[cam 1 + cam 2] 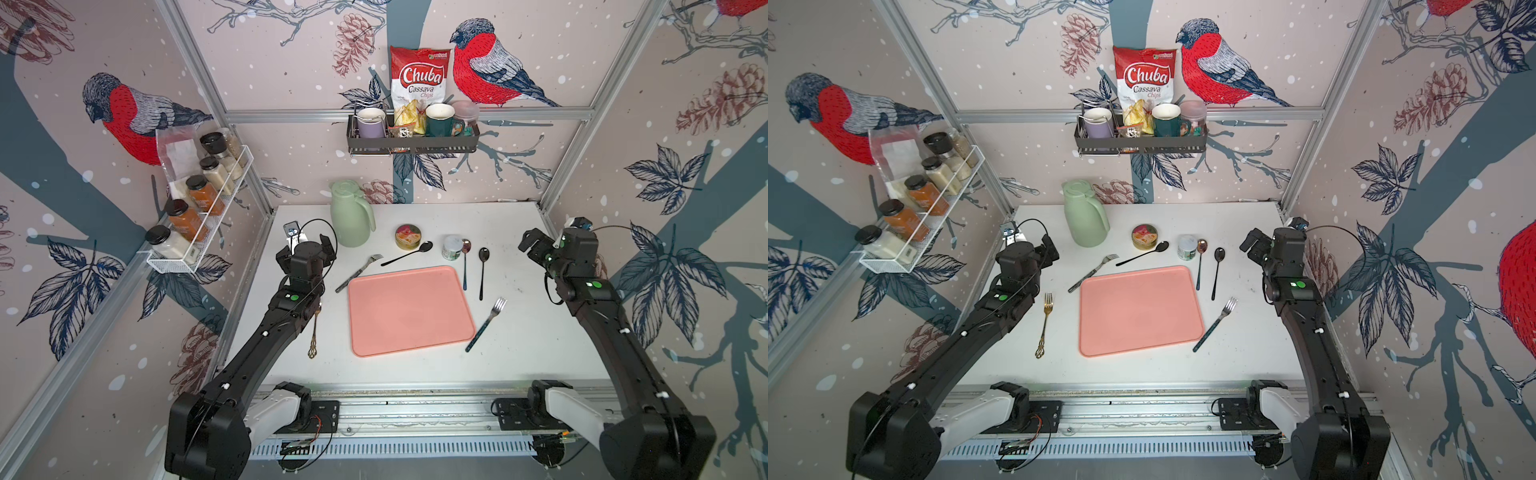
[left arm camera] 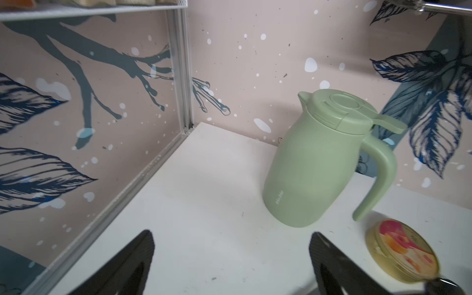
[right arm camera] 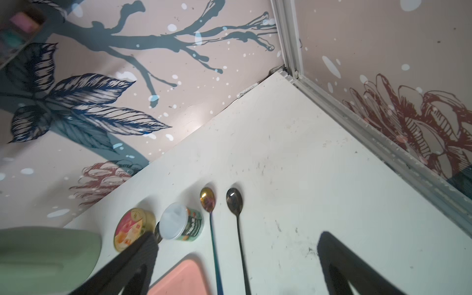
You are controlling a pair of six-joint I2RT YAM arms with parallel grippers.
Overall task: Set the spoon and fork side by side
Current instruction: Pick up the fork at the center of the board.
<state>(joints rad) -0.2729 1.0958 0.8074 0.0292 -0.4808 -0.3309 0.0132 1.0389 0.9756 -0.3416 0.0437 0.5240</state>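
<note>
Clock directions are read in the top views, with 12 o'clock pointing straight away from the robot.

The right gripper (image 3: 237, 236) is spread fully and nothing is held in it. At about 9 o'clock from it, and near, lies the right spoon (image 1: 483, 272). Its long axis runs 12 to 6, with the bowl at 12. Just beside that, farther toward 9, a tinted spoon (image 1: 465, 268) is laid on nearly the same axis. At about 7 o'clock from the gripper lies the blue fork (image 1: 486, 324), with its tines toward 1 and its handle toward 7, so it is skewed against both spoons. It lies close to the 3 o'clock edge of the tray (image 1: 409, 311).

The left gripper (image 2: 231, 235) is likewise spread wide and empty. At about 4 o'clock from it lies the steel fork (image 1: 357, 273), and at 3 o'clock the far spoon (image 1: 404, 255). Both are slanted roughly 2 to 8. The gold fork (image 1: 1044, 326) lies at 6 o'clock, on a 12-to-6 axis.

Which pair is meant is not settled by the task. The right spoon and blue fork are judged the easiest pair, and the right arm is the nearer one. The fork would have to be turned onto the spoon's axis.
</note>
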